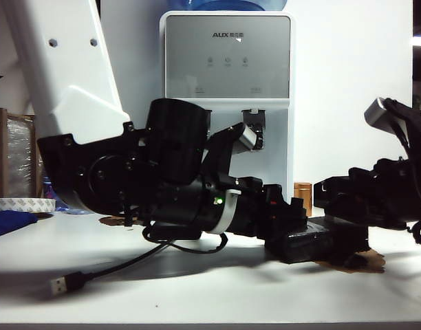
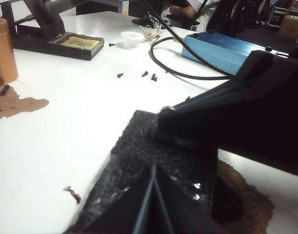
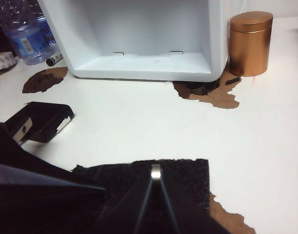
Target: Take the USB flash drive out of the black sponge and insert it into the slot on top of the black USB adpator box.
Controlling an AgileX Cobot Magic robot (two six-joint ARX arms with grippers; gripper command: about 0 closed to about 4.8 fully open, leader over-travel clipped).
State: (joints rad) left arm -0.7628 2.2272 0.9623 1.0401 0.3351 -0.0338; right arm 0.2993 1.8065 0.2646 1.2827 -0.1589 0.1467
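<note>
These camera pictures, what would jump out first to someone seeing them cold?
Both arms crowd low over the black sponge at the table's right: the right gripper is shut on the USB flash drive, a small silvery tab above the foam. The left gripper is shut, pressing on the sponge. Behind stands a white water dispenser, with the black USB adpator box lying beside the sponge.

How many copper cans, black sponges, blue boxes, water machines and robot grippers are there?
Can: 1
Sponge: 1
Blue box: 1
Water machine: 1
Grippers: 2 (left gripper at the sponge; right gripper over it, shut on the drive)
Total: 6
</note>
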